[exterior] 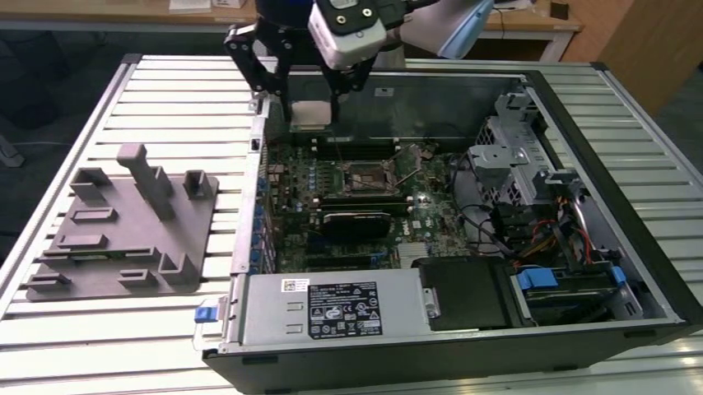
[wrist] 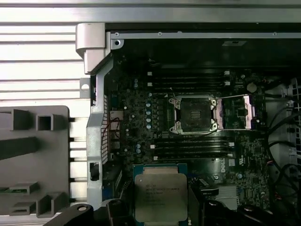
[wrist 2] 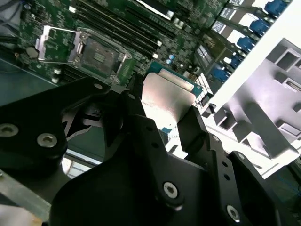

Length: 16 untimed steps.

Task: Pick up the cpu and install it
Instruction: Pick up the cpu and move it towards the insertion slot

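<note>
The cpu (exterior: 311,115) is a flat square chip with a silvery top plate and a thin green rim, and it hangs above the far edge of the open computer case (exterior: 615,156). My gripper (exterior: 309,105) is shut on it, one black finger on each side. Both wrist views show the cpu (wrist 2: 167,94) (wrist: 161,194) clamped between the fingers (wrist 2: 192,125). The motherboard's cpu socket (exterior: 366,174) (wrist: 195,114) (wrist 2: 98,52) lies bare, its metal load plate (wrist: 237,112) (wrist 2: 54,43) swung open beside it. The chip is well above the board and off to one side of the socket.
A grey plastic fixture tray (exterior: 121,234) (wrist: 33,179) with upright blocks sits on the slatted table (exterior: 165,99) at the exterior view's left. Inside the case are memory slots (wrist: 188,81), a power supply (exterior: 329,309), drive cages (exterior: 511,156) and cable bundles (exterior: 528,239).
</note>
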Available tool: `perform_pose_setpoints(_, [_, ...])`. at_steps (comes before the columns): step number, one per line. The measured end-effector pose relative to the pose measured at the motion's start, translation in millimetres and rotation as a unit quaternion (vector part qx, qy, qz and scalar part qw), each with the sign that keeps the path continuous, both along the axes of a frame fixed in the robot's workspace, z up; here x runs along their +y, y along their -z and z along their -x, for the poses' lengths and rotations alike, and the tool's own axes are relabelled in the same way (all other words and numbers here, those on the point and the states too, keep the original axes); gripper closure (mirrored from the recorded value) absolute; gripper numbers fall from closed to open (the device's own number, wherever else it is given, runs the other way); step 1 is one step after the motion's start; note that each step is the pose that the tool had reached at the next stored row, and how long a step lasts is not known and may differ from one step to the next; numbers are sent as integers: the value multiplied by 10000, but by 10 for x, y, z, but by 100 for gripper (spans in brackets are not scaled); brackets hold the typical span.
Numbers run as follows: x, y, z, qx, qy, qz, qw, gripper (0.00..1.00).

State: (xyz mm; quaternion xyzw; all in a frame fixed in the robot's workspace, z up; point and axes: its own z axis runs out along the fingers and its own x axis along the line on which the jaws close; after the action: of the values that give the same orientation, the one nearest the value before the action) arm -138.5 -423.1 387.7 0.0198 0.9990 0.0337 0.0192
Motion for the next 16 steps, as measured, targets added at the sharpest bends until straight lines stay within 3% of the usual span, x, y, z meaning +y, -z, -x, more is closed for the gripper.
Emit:
perform_pose_setpoints(7, [0, 12, -173, 11, 0, 0, 10000, 45])
perform_pose_setpoints(16, [0, 124, -309, 50, 0, 0, 10000, 45])
